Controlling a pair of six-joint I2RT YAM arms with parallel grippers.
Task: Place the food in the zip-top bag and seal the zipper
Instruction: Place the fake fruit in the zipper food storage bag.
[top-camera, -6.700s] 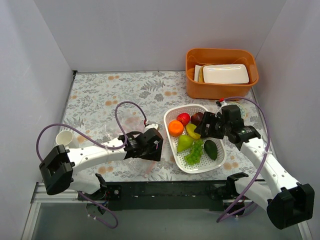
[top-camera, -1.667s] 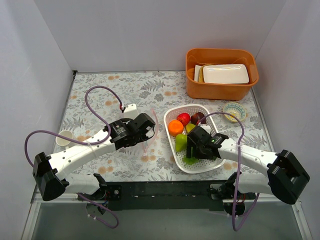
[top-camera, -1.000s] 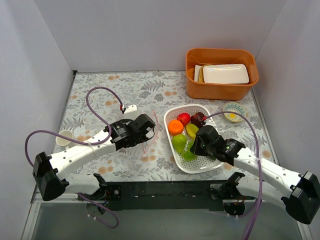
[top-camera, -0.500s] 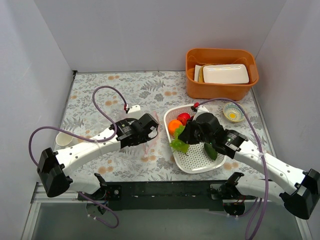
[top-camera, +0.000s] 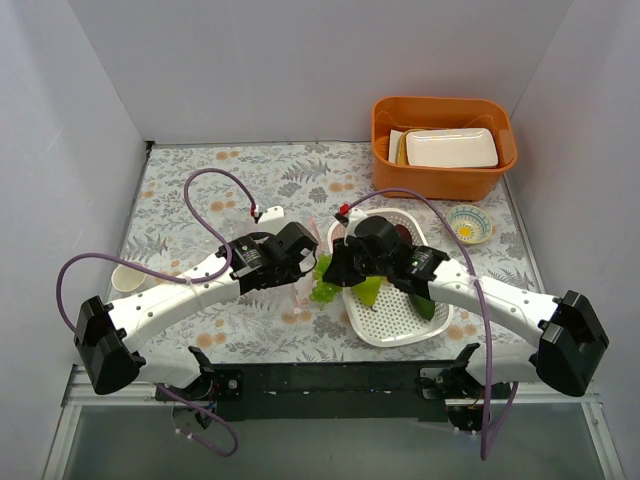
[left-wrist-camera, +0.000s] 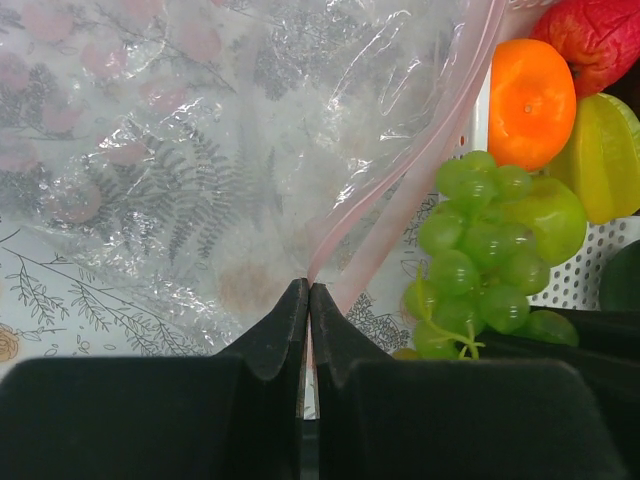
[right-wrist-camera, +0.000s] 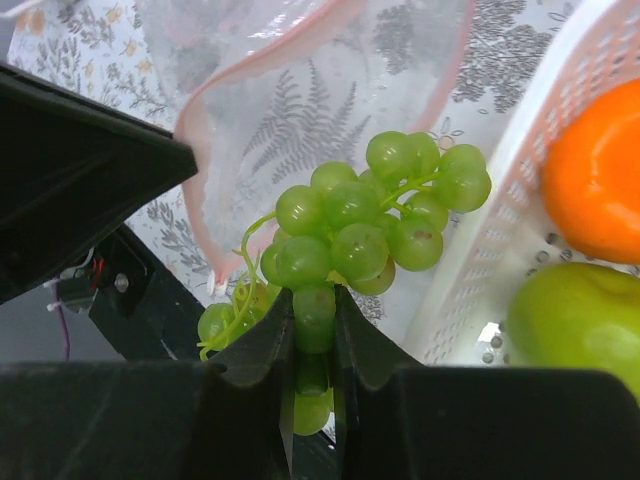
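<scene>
My left gripper (left-wrist-camera: 308, 290) is shut on the pink zipper (left-wrist-camera: 400, 190) edge of the clear zip-top bag (left-wrist-camera: 200, 150), holding its mouth up beside the white basket (top-camera: 395, 325). My right gripper (right-wrist-camera: 314, 300) is shut on the green grapes (right-wrist-camera: 370, 220), which hang just left of the basket rim, right at the bag's mouth (right-wrist-camera: 320, 90). In the top view the grapes (top-camera: 325, 291) sit between both gripper tips. Orange (left-wrist-camera: 532, 100), red apple (left-wrist-camera: 595, 40), yellow-green fruit (left-wrist-camera: 605, 160), green pear (left-wrist-camera: 555, 215) and avocado (top-camera: 427, 305) lie in the basket. The plum is partly hidden.
An orange bin (top-camera: 440, 180) holding a white container (top-camera: 450, 147) stands at the back right. A small patterned bowl (top-camera: 468, 222) sits right of the basket. A white cup (top-camera: 128, 275) is at the far left. Purple cables loop over both arms.
My right gripper has lifted the grapes out of the basket and carried them left to the bag's mouth. The left gripper has closed on the bag edge and lifted it.
</scene>
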